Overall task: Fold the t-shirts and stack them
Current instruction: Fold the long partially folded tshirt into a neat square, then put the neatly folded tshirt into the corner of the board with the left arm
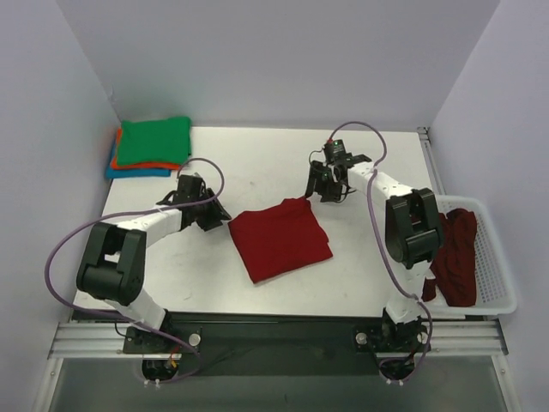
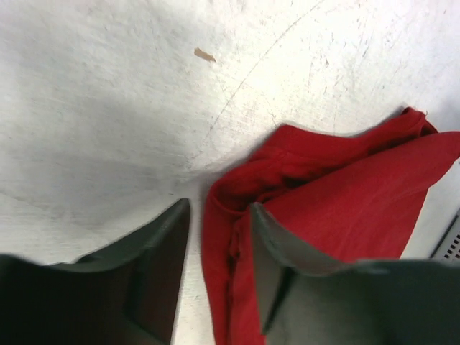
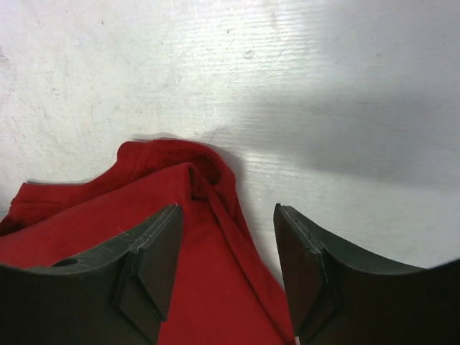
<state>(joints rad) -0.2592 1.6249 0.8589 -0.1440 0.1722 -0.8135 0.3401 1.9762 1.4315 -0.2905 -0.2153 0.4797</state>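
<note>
A dark red t-shirt lies folded into a rough square in the middle of the table. My left gripper sits at its left corner, open; in the left wrist view the shirt's bunched edge runs loosely between the two fingers, which do not pinch it. My right gripper hovers at the shirt's far corner, open, and the right wrist view shows the red cloth lying below the gap between the parted fingers. A stack of folded t-shirts, green over orange over blue, rests at the back left.
A white slotted basket stands off the table's right edge with more dark red shirts heaped in it. Grey walls close in the back and both sides. A small brown speck lies on the white tabletop.
</note>
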